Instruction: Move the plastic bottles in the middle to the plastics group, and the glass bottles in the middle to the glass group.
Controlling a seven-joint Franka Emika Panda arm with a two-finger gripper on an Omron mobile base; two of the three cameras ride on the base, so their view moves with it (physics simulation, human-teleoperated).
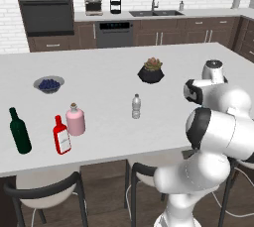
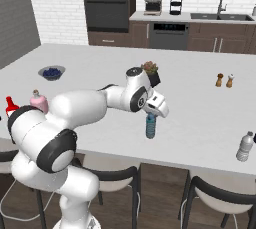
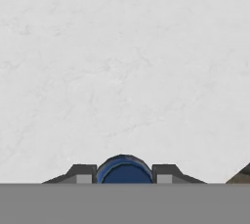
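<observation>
Fingers point(image 3: 124, 179): pinching the blue bottle point(image 2: 150, 125) at its cap — upright, near the counter's point(image 2: 200, 108) front edge.
Red bottle point(image 1: 61, 136): beside pink bottle point(image 1: 75, 120), front-left.

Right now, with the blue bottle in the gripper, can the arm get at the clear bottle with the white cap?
Probably not yet: the gripper is shut on the blue bottle. The clear bottle stands alone on the counter, so the way looks free once that is set down.
</observation>
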